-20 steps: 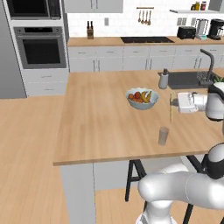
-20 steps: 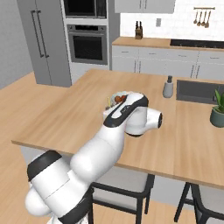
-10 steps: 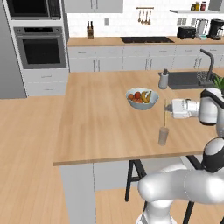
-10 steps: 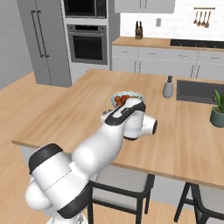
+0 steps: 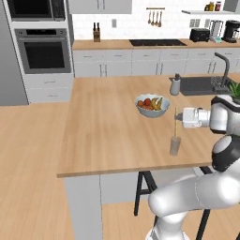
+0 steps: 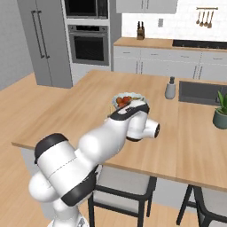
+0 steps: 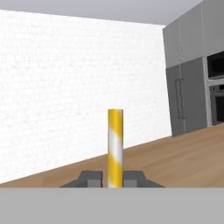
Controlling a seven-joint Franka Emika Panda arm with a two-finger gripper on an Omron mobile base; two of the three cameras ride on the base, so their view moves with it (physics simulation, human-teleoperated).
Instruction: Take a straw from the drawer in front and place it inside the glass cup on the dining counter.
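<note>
The gripper [image 5: 177, 117] pinches the straw [image 5: 176, 123] upright, directly above the cup [image 5: 175, 146]. The straw looks light and crushable (grip gently, near mid-length).

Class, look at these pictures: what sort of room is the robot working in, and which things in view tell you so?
A home kitchen, rendered. A built-in wall oven and a cooktop line the back wall, and a wooden dining counter with a fruit bowl and a sink with a tall tap stands in front.
</note>
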